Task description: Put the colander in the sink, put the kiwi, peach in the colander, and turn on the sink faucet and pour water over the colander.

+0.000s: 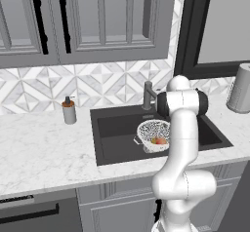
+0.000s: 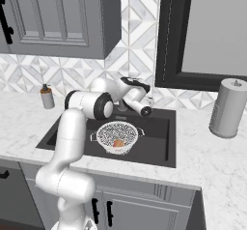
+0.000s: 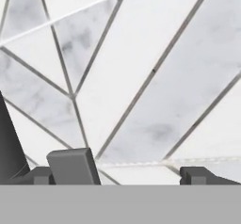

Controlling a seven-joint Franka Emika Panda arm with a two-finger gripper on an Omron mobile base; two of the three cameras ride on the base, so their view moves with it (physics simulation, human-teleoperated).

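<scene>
Sitting in sink (image 1: 110, 143): colander (image 1: 152, 133) holding peach (image 1: 159, 141). Reaching toward faucet (image 1: 147, 95): gripper (image 3: 124, 175), fingers apart.

The end effector (image 3: 122, 175), fingertips (image 3: 200, 175) spread apart, faces marble backsplash tiles (image 3: 141, 68) up close.

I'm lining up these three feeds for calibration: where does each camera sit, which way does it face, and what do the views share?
Left base view: behind the arm's left, looking forward and down at the sink; arm rises lower right.
Right base view: behind the arm's right, same counter; arm rises lower left, gripper by the faucet.
Hand view: on the hand, facing the tiled wall; fingertips at bottom.
Both base views share the colander holding the peach.
</scene>
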